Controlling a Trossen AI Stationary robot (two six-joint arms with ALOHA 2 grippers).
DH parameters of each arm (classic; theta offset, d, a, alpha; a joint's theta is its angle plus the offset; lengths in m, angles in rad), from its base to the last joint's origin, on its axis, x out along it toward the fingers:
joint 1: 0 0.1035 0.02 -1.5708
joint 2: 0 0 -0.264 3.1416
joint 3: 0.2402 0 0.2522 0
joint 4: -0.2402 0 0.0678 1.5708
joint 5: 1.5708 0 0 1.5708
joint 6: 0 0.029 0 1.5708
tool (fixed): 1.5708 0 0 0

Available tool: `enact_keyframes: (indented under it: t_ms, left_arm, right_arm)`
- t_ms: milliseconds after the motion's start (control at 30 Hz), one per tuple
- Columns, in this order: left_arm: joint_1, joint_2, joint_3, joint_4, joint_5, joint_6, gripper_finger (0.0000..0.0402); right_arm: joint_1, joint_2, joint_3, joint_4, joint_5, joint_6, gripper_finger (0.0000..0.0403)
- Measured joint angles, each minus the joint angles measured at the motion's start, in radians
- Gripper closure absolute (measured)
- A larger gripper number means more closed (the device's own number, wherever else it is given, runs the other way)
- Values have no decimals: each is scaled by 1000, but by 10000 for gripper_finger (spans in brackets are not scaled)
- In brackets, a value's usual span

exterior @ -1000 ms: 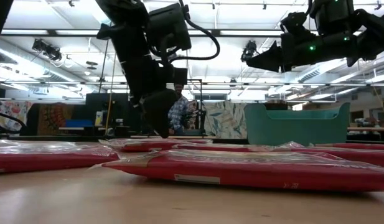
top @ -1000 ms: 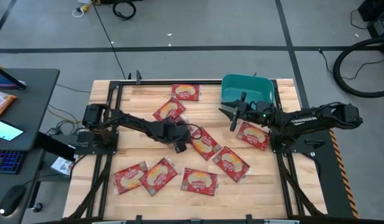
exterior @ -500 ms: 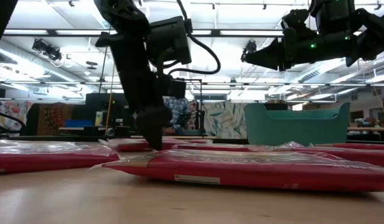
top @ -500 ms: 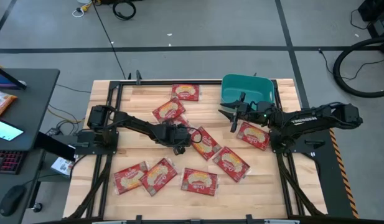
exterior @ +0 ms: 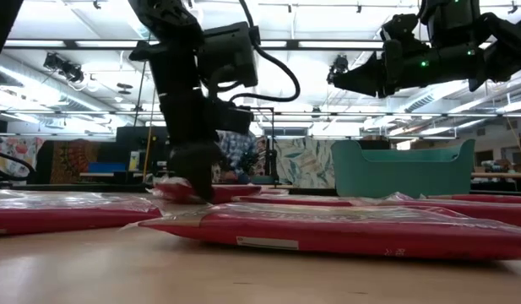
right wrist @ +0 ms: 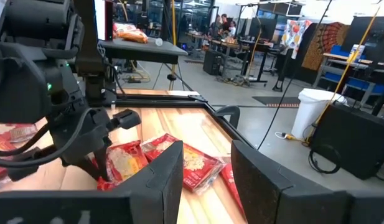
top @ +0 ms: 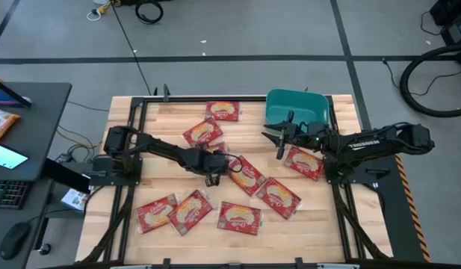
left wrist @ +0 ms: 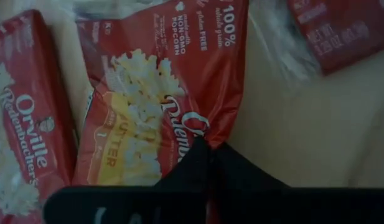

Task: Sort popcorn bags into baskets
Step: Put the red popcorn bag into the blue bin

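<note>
while the left tool (left wrist: 207, 155) pinches a popcorn bag (left wrist: 160, 93) (edge hidden), the right tool (top: 281, 138) gapes.

Bright overhead light, blurry wrist close-up

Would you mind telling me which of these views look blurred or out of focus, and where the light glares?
Left wrist view: soft all over, the red popcorn bag too close to be sharp. Low view: the nearest red popcorn bag is blurred, the teal-green plastic bin sharper, ceiling lights bright behind. Right wrist view: pale glare on the wooden tabletop. High view: even light, sharp.
</note>
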Motion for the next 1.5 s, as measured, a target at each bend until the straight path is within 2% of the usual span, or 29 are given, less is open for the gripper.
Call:
enact_keyframes:
  t_ms: [167,333,500,567,667,833,1000,1133,1300,1500]
  left_arm:
    - [-1,-88,63,-87,14,98,390]
    - [0,-126,101,-65,-21,316,390]
    - [14,-129,103,-14,-162,505,391]
    - [31,-129,103,58,-186,589,391]
    - [58,-129,103,204,-177,723,391]
    - [117,-129,103,389,-64,882,391]
    - [175,-129,103,502,-51,992,391]
    - [215,-117,103,587,7,1073,391]
    - [260,-116,104,692,125,1147,391]
    - [322,-115,104,779,317,1194,391]
  right_arm:
    - [0,0,0,-4,0,0,263]
    - [1,0,0,-17,0,-5,263]
    - [36,0,17,-81,21,-52,263]
    - [59,0,55,-150,60,-58,263]
    - [96,1,109,-288,166,-75,263]
    - [175,-18,171,-429,413,-66,263]
    - [280,-44,174,-434,598,-83,263]
    - [352,-50,174,-435,720,-121,263]
    - [421,-49,174,-445,800,-116,263]
    - [482,-56,174,-360,1097,-153,263]
